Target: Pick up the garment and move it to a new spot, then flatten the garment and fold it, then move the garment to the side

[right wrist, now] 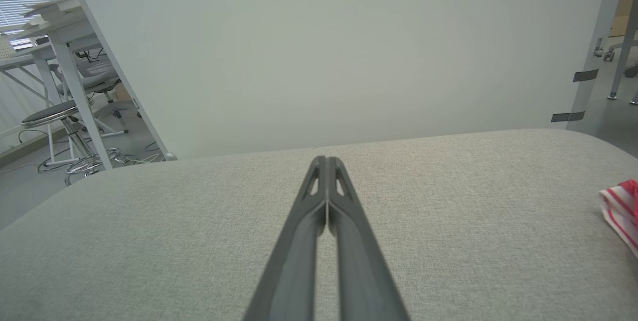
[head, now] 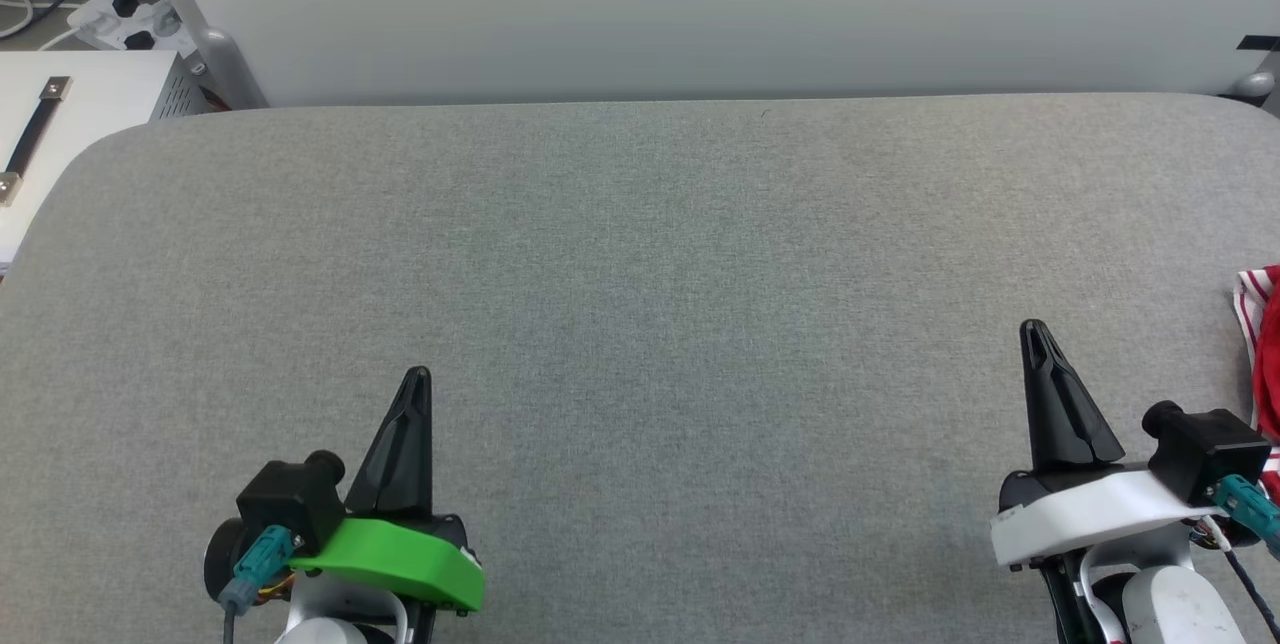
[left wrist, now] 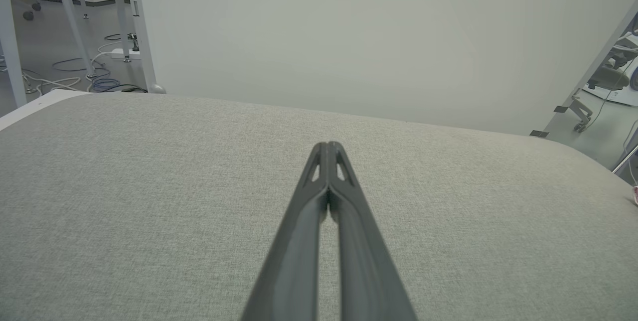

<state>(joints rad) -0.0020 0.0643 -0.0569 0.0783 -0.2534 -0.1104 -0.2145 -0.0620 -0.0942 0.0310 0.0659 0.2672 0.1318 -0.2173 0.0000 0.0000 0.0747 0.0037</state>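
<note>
- Red jersey garment with red-white striped trim (head: 1268, 349): lies at far right edge of grey fabric-covered table (head: 640, 254), close beside right arm's wrist. Mostly cut off by picture edge; folded or crumpled, cannot tell.
- Left gripper, long dark fingers (head: 417, 389): jaws pressed together, nothing between.
- Right gripper (head: 1036, 336): same, tips touching, empty.
- Scene fits two stages: garment waiting at side for pick-up, or already put aside after folding.
- Judgement, good for both: move right arm slowly, since wrist cable near trim could snag cloth.

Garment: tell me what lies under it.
The garment rests on the grey padded table, at its right side. It runs out of frame, and the cloth hides whatever lies beneath it.
</note>
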